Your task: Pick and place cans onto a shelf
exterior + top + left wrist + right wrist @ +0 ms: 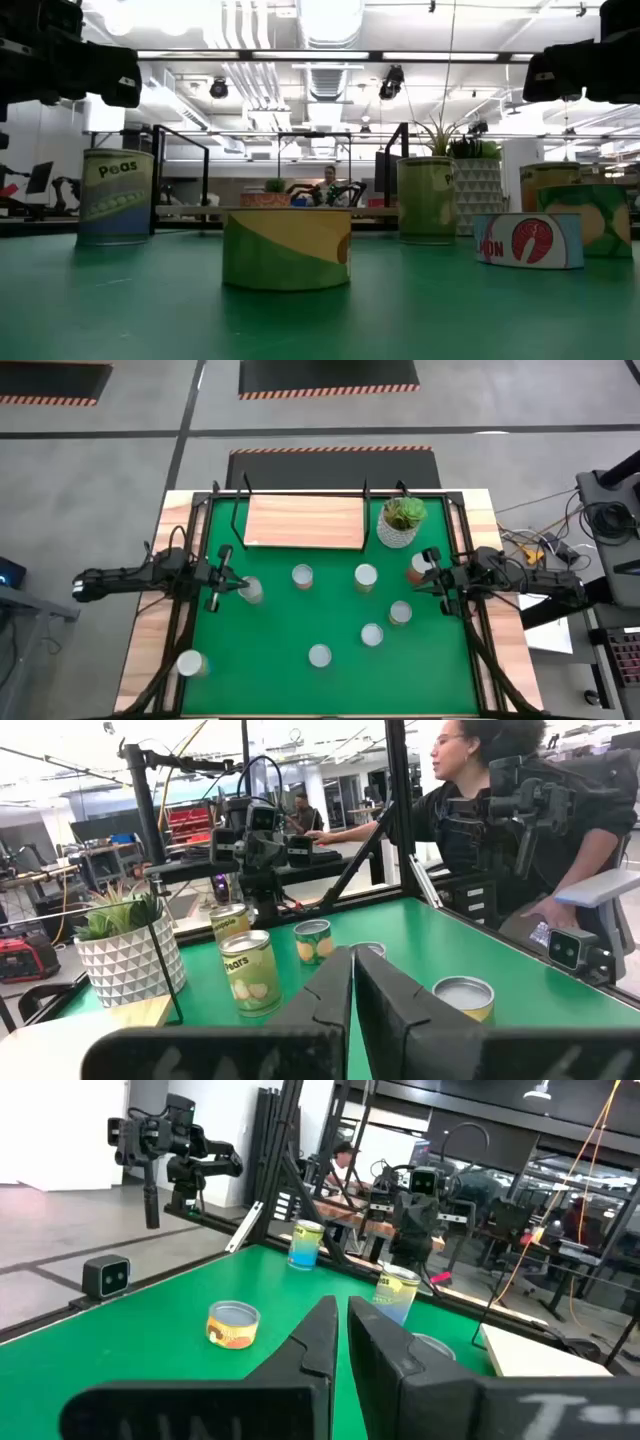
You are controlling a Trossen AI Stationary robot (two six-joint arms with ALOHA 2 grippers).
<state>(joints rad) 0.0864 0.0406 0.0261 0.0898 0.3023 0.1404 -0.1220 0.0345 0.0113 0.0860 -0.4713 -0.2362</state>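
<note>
On the green mat point(330, 680), the nearest can point(320, 655) stands close to the front edge, with another can point(190, 664) at the front left corner of the mat. A little farther in are 2 more cans point(372, 634) point(400, 613) toward the right. The middle row holds a can point(302, 575) and a can point(365, 576) side by side.

The left gripper point(236, 586) hangs over the mat's left edge, its fingers point(330, 990) pressed together and empty, the tips just beside a can point(250, 592). The right gripper point(424, 582) hangs over the right edge, fingers point(320, 1335) likewise closed on nothing, near an orange-labelled can point(418, 566).

At the back, the shelf point(304, 521), a light-wood board on a black wire frame, carries no cans. A white pot with a green plant point(402, 520) stands just beside its right end.

Beyond the table, the left wrist view shows a seated person point(480, 810).
</note>
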